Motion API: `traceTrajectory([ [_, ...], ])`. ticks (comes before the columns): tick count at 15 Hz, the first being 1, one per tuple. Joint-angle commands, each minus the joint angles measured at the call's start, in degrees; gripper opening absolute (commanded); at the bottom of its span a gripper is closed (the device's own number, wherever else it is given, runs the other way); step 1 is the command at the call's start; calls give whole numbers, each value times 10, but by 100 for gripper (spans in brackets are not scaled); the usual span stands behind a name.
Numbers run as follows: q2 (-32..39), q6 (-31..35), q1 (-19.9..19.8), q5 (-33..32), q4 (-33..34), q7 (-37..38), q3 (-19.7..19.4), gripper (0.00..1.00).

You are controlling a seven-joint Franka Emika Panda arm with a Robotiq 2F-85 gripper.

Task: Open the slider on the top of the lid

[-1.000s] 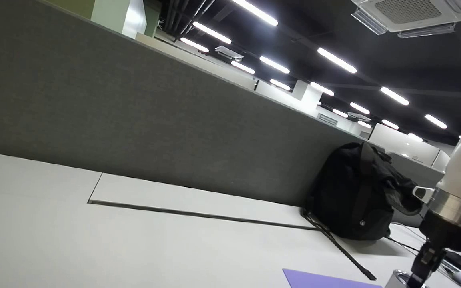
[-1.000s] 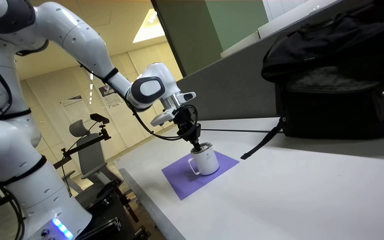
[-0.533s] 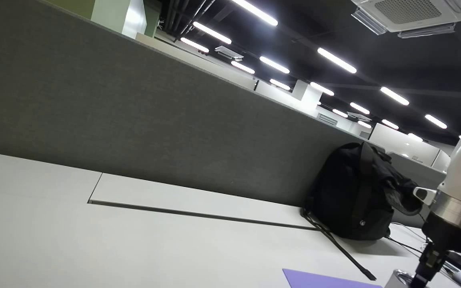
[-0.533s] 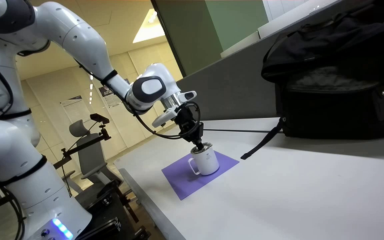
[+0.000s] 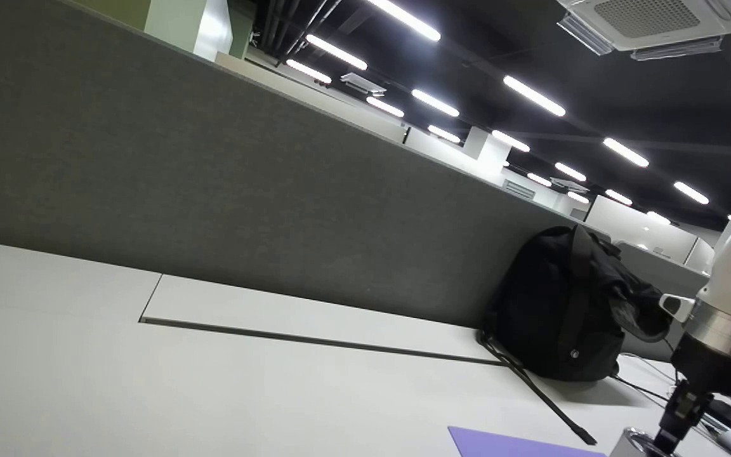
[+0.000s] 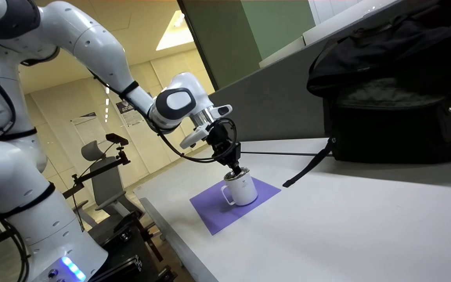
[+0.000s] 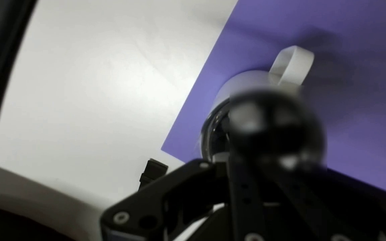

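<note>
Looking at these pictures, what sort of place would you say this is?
Probably an open-plan office: a gray partition stands along the back of the white desk, long strip lights run in rows overhead, and a gray office chair stands past the desk's edge.

Blk backpack [image 6: 401, 117] & purple sheet [image 6: 215, 214] on wht table [image 6: 347, 219]; gry partition [image 5: 276, 190] bhnd; ofc chair [image 6: 109, 192] beyond.

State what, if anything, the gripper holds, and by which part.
Cannot be told: the gripper is at the lid of the mug, but the wrist view is too blurred there.
</note>
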Motion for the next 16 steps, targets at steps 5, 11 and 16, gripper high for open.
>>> traceTrajectory([
  [5, -33, -73, -15, 80, 11, -30, 32, 0],
  [11, -18, -78, -16, 89, 14, -29, 33, 0],
  [16, -10, -31, -16, 87, 4, -30, 34, 0],
])
